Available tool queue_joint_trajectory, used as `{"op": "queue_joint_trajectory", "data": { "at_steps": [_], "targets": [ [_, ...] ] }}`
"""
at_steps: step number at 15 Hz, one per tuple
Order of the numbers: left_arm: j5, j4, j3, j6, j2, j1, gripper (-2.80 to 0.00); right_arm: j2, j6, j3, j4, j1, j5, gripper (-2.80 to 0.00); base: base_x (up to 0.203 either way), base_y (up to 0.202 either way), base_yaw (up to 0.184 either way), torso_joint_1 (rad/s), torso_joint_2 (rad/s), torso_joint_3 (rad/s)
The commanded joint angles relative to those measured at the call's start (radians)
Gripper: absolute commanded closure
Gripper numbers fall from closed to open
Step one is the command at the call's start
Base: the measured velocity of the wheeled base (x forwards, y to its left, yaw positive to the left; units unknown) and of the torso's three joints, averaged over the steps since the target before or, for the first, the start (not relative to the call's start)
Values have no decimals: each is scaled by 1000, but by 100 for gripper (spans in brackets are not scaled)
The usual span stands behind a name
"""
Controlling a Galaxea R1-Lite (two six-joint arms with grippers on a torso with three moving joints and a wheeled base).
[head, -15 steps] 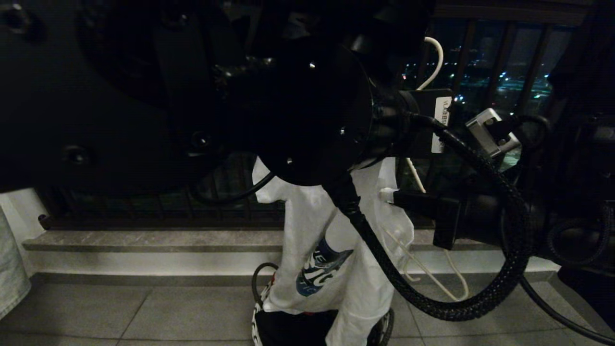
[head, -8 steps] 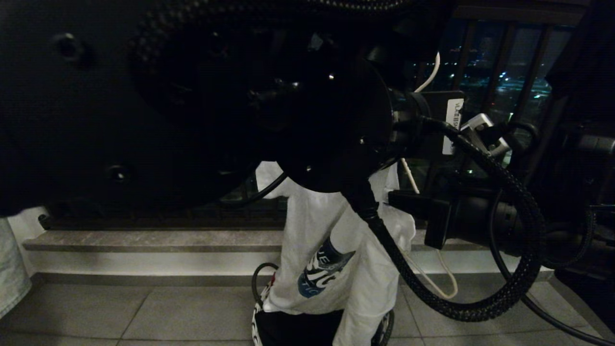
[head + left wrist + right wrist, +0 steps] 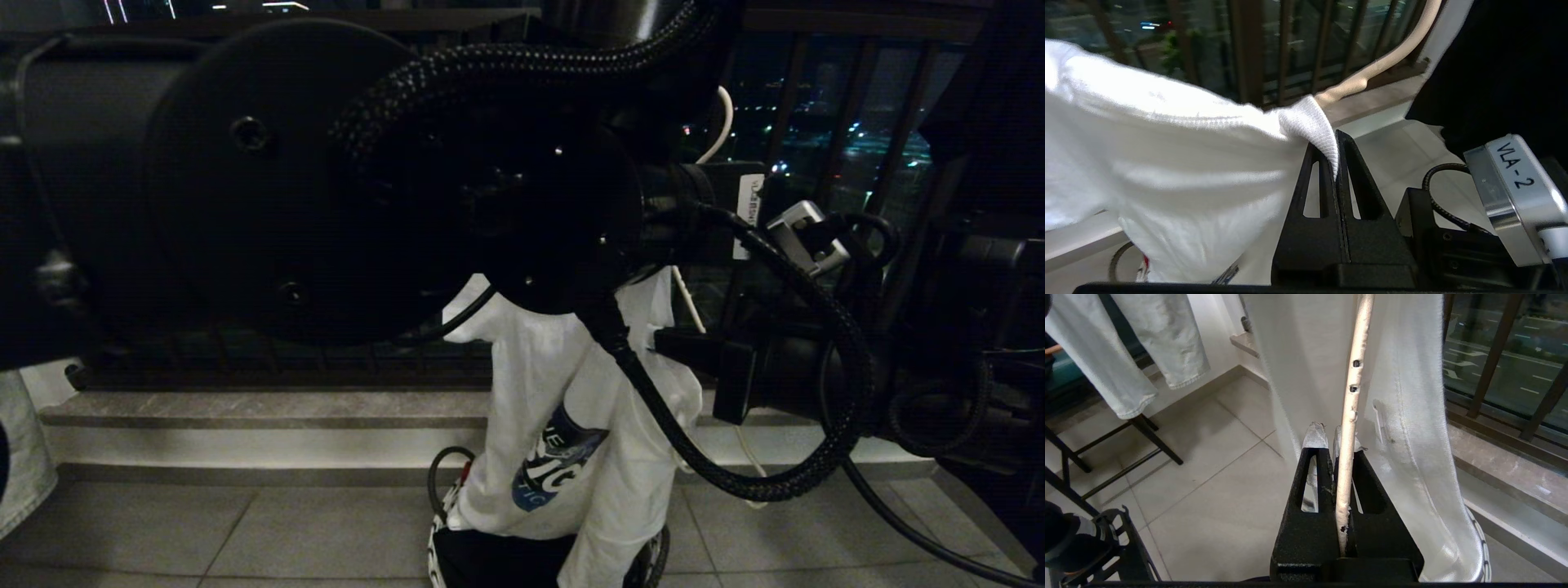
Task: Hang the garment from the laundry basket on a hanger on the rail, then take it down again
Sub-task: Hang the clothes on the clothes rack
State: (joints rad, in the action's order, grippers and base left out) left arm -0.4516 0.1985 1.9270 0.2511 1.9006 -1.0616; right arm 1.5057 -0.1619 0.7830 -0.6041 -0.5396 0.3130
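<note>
Left wrist view: left pincer (image 3: 1336,163) pinching ribbed collar of T-shirt (image 3: 1167,163), holding neck up, probably so hanger (image 3: 1349,416) can enter. Right pincer (image 3: 1337,447) pinching hanger wire beside cloth. Shirt hem over basket (image 3: 649,559) on floor. Left arm blocks most of head view; rail not visible. Jeans (image 3: 1126,347) hang nearby.

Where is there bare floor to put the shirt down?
The grey floor tiles lie bare between the stone step and the round woven basket. It is crowded on the right, where the white printed T-shirt hangs over the basket beside the right tool and its black cables.
</note>
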Motion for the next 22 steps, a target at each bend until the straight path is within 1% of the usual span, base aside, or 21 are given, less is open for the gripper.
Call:
{"op": "queue_joint_trajectory", "data": {
  "at_steps": [1, 2, 4, 6, 8, 19, 22],
  "targets": [
    [25, 1, 0, 4, -3, 5, 0, 6, -1, 2, -3, 0, 2, 0, 0, 0, 0, 0, 0, 0],
    [41, 1, 0, 5, 0, 5, 0, 7, -1, 4, -6, 0, 1, 0, 0, 0, 0, 0, 0, 0],
    [44, 1, 0, 4, 8, 5, 0, 14, -5, 1, -38, 0, 1, 0, 0, 0, 0, 0, 0, 0],
    [44, 1, 0, 2, 11, 5, 0, 14, -5, -2, -45, 0, 1, 0, 0, 0, 0, 0, 0, 0],
    [58, 1, 0, 1, 11, 5, 0, 14, -4, -2, -46, 0, 1, 0, 0, 0, 0, 0, 0, 0],
    [60, 7, -5, 4, 9, 6, 0, 11, -2, -2, -46, 0, 1, 0, 0, 0, 0, 0, 0, 0],
    [60, 9, -25, 5, 0, 6, 0, 8, -2, -2, -46, 0, 1, 0, 0, 0, 0, 0, 0, 0]
  ]
}}
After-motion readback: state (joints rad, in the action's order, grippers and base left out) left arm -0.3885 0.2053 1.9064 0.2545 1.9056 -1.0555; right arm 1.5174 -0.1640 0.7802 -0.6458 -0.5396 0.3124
